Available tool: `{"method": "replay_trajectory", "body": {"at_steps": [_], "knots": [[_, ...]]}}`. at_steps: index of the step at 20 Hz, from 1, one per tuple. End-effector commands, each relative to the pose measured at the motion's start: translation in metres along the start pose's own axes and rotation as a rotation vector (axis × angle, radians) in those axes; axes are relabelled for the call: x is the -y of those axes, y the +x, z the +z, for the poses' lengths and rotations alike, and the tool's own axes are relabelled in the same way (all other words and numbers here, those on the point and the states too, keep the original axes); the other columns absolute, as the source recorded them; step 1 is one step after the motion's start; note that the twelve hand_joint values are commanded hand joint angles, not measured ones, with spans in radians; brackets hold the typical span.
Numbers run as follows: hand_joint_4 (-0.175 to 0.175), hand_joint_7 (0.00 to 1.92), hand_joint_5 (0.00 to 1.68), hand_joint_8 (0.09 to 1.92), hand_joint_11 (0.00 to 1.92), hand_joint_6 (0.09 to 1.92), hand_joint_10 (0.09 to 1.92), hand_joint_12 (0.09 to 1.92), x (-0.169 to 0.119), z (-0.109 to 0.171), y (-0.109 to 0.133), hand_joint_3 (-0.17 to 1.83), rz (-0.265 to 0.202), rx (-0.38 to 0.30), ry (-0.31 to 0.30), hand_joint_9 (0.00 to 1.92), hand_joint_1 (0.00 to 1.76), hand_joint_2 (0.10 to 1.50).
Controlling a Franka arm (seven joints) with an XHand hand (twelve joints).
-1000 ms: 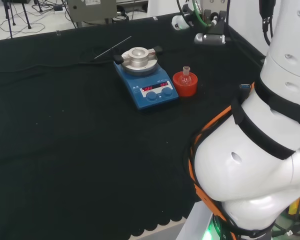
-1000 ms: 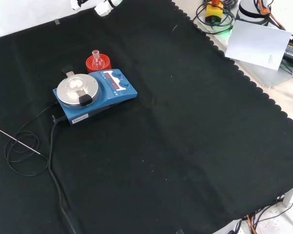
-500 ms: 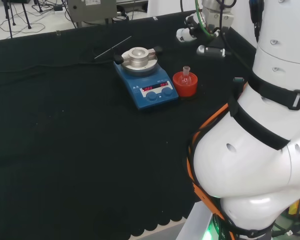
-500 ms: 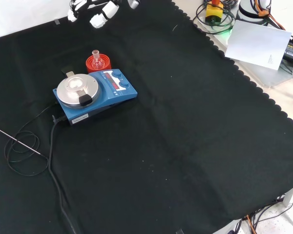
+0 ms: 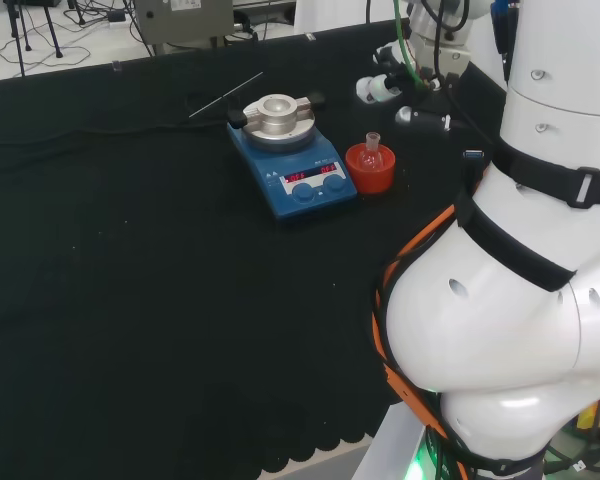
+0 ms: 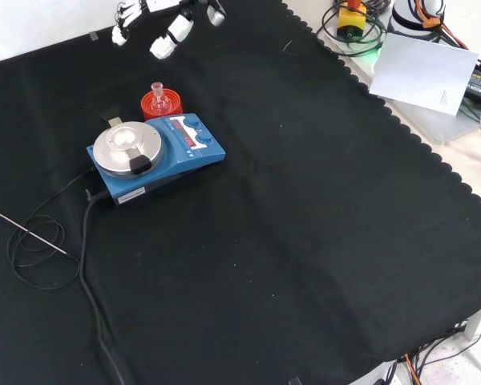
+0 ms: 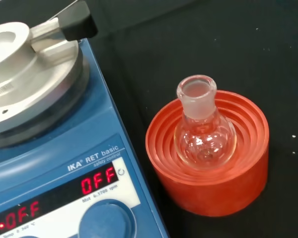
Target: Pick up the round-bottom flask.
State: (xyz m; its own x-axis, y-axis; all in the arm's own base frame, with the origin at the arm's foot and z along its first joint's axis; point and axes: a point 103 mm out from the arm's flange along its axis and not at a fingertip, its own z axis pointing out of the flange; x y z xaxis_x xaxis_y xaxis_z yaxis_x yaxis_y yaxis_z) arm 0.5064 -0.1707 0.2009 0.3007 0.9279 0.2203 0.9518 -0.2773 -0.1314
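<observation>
The round-bottom flask (image 7: 203,130) sits upright in a red ribbed stand (image 7: 208,183), just beside the blue hotplate stirrer (image 7: 59,163) on the black cloth (image 6: 305,224). The hand (image 6: 164,28) hangs above and beyond it in the front view, fingers spread and relaxed, holding nothing. The flask is small, clear, thin glass — likely light, slick and breakable. The short neck with its thickened lip (image 7: 196,91) looks the best place to pinch, lifting straight up so the bulb clears the stand's rings — the stand itself may shift
</observation>
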Motion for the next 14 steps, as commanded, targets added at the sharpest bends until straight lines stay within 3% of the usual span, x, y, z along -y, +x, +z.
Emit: {"method": "replay_trajectory", "body": {"at_steps": [1, 5, 14], "knots": [[-0.060, 0.17, 0.47, 0.65, 0.00, 0.09, 0.75, 1.26, 0.001, 0.021, -0.011, 0.42, 0.020, -0.020, -0.005, 0.32, 0.77, 0.89], [-0.062, 0.18, 0.48, 0.67, 0.00, 0.09, 0.75, 1.28, 0.000, 0.035, -0.017, 0.60, 0.036, -0.034, -0.021, 0.34, 0.81, 0.77], [-0.066, 0.21, 0.52, 0.68, 0.00, 0.09, 0.76, 1.29, -0.005, 0.063, -0.033, 0.64, 0.078, -0.135, -0.022, 0.36, 0.82, 0.71]]}}
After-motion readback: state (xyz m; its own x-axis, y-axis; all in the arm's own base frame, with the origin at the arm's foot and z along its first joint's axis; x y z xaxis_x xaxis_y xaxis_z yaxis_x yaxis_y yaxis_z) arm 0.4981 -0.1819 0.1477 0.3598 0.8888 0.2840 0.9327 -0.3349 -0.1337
